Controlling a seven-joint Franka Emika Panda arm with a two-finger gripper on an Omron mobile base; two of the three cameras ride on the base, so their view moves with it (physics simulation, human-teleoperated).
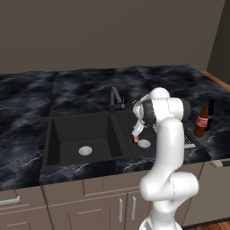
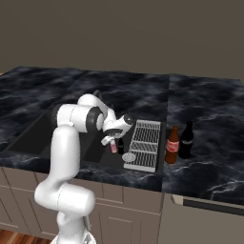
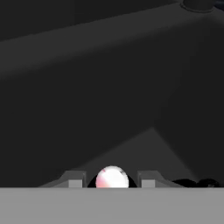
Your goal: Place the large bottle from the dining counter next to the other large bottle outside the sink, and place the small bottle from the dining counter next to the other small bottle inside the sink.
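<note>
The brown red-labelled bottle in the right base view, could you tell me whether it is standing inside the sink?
No, the brown red-labelled bottle stands upright on the counter outside the sink, beside the tall black bottle.

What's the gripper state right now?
Gripper: shut on the small pink bottle, holding it low inside the sink, close to the small dark bottle.

Glossy veined marble counter point(image 1: 27, 96), matt sink point(image 1: 67, 130)
</note>
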